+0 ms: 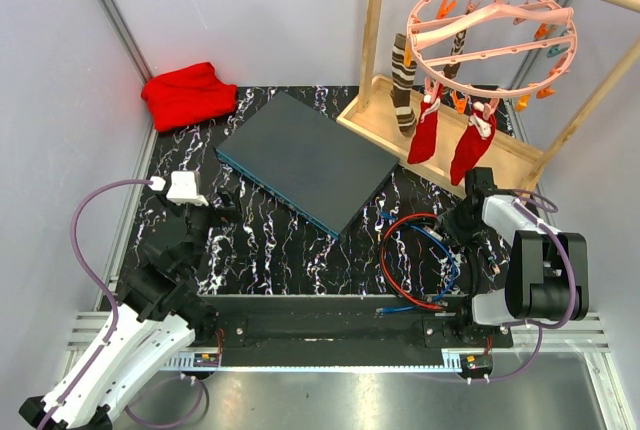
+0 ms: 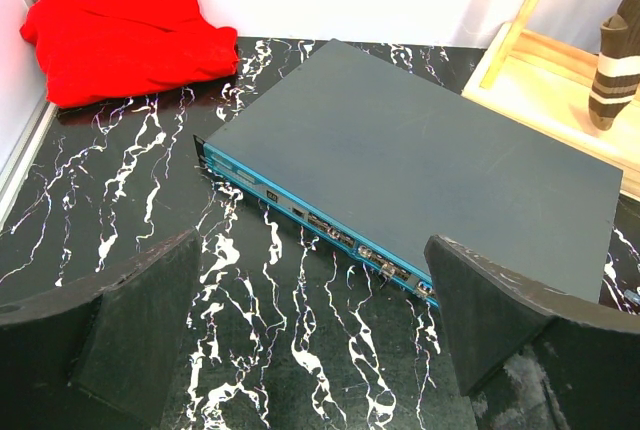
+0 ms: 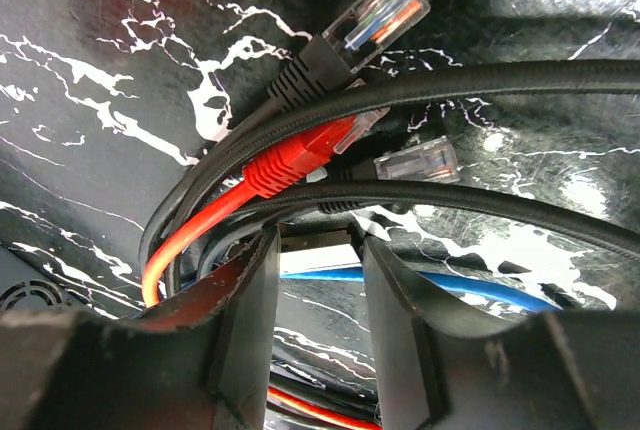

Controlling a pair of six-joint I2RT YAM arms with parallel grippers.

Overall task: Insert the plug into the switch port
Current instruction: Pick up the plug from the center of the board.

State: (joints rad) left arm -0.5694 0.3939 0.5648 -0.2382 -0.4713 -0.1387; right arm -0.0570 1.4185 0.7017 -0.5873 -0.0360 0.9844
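The switch [image 1: 300,158] lies at an angle mid-table, a flat dark grey box. Its teal front edge with small sockets [image 2: 340,240] faces my left gripper [image 2: 312,285], which stands wide open and empty just short of it [image 1: 222,208]. My right gripper [image 1: 462,222] is down in a cable coil [image 1: 415,255]. In the right wrist view its jaws [image 3: 317,250] stand partly apart, either side of a pale flat piece [image 3: 315,258] next to a blue cable [image 3: 470,292]; contact is unclear. Beyond lie a clear plug [image 3: 378,8] on black cable, a red-booted plug [image 3: 300,160] and another clear plug [image 3: 415,160].
A red cloth [image 1: 188,93] is bunched in the back left corner. A wooden rack base [image 1: 505,155] stands right of the switch, with red socks [image 1: 425,135] hanging from a pink peg hanger [image 1: 495,35] above it. A black braided cable [image 3: 500,80] crosses just beyond my right fingertips.
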